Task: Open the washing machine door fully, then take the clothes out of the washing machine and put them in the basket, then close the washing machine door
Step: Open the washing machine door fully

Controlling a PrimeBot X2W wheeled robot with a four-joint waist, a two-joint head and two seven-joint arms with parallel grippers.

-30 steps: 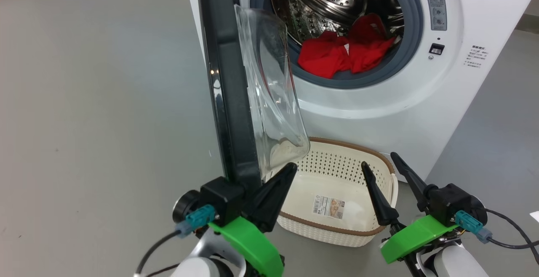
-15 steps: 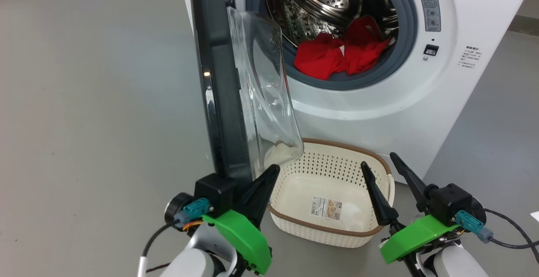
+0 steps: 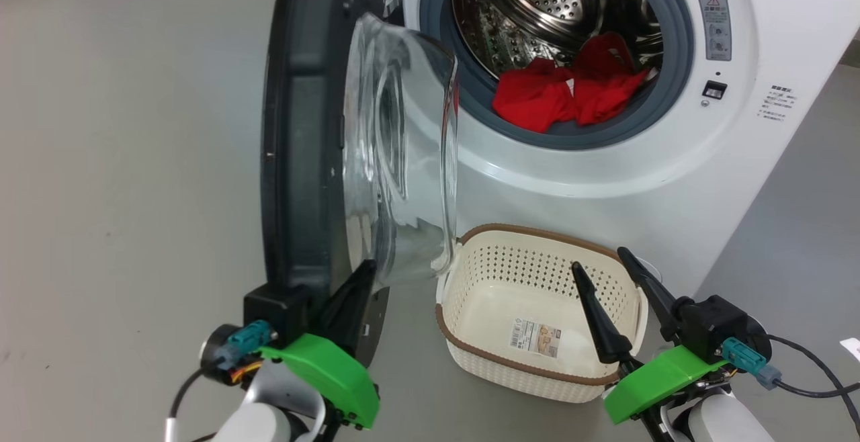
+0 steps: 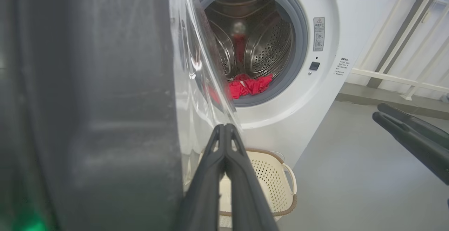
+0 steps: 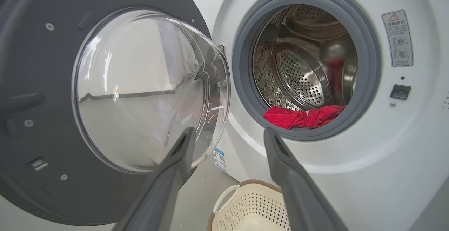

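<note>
The washing machine [image 3: 605, 187] stands with its door [image 3: 302, 126] swung out to the left, glass bowl [image 3: 396, 160] facing the opening. Red clothes [image 3: 571, 93] lie at the drum's front lip, also seen as clothes [image 5: 305, 116] and clothes [image 4: 249, 85]. The cream basket [image 3: 531, 230] sits on the floor below the opening with only a paper label inside. My left gripper [image 3: 363, 274] is shut, its fingers resting against the door's lower inner side with nothing between them; left gripper [image 4: 224, 127]. My right gripper [image 3: 598, 258] hangs open over the basket's right end; right gripper [image 5: 229, 130].
Grey floor [image 3: 134, 193] spreads out to the left of the door. A white railing [image 4: 396, 73] runs along the machine's far side. A dark cable [image 3: 806, 375] trails from my right wrist. The door [image 5: 38, 83] stands to the left of my left gripper and the basket [image 5: 259, 206].
The door has swung further open to the left, and my left gripper has moved left with it. The camera has shifted slightly. My right gripper has stayed in place.
</note>
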